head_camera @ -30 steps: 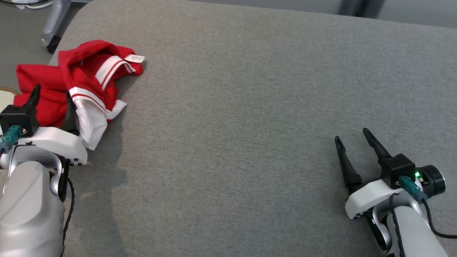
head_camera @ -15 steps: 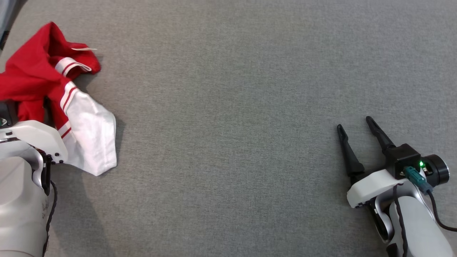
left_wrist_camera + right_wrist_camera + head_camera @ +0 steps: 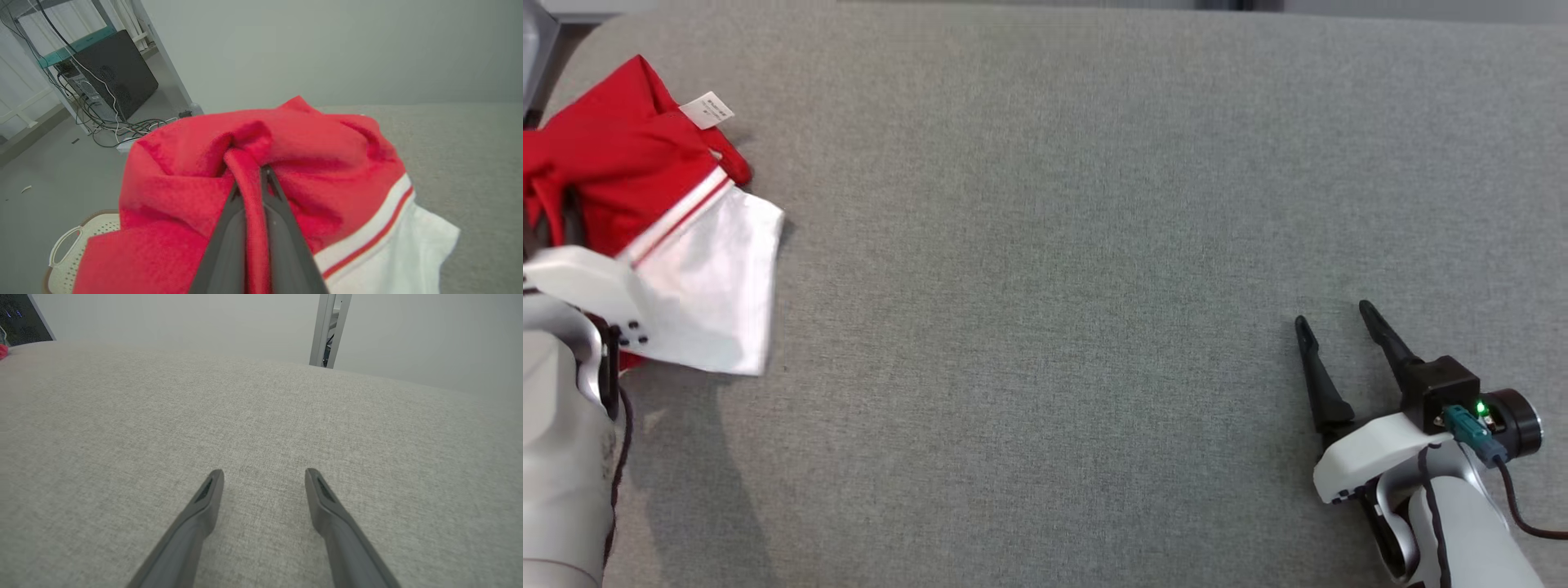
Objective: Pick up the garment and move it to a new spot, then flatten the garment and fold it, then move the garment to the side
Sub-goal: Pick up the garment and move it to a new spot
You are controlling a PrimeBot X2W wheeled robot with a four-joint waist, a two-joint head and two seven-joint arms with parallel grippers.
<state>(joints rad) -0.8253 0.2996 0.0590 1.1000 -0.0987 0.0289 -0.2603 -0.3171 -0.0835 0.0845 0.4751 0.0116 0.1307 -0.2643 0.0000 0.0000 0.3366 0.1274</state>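
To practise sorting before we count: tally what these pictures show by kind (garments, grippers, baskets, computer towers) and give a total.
garment: 1
grippers: 2 (left gripper, right gripper)
basket: 1
computer tower: 1
total: 5

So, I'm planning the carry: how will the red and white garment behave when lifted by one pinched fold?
Likely floppy: the garment bunches in soft folds around the shut left gripper, so it should hang and drape. Probably light, as the cloth looks thin. The white panel is free and may trail on the grey table top.
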